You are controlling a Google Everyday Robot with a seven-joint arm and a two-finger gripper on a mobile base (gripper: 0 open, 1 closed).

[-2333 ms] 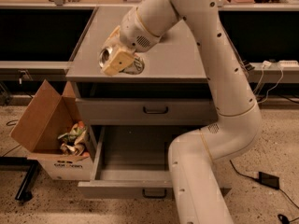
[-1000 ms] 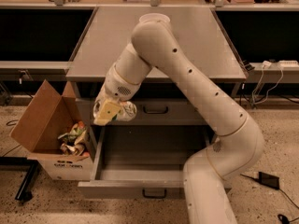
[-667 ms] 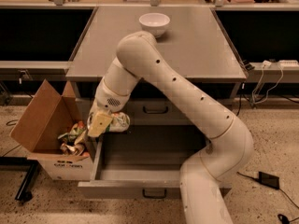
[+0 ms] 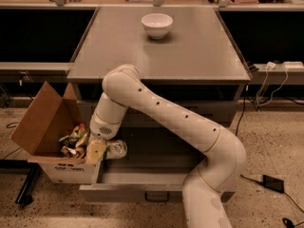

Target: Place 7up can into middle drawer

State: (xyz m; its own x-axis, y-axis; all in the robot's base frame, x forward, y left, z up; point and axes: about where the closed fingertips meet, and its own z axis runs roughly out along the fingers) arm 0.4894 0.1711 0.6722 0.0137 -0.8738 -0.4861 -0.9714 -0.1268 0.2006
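7up can (image 4: pixel 117 149) lies tipped sideways, clamped in the closed gripper (image 4: pixel 100 151), low over the left end of the open middle drawer (image 4: pixel 124 193); carrying looks nearly done; only 1 step seems left: lowering and letting go.

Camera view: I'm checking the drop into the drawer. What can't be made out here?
- Drawer floor: right part hidden behind the arm.
- Can label: too blurred to read; the gripper, holding it over the drawer's left end, covers its left side.
- Box contents: too jumbled to name.
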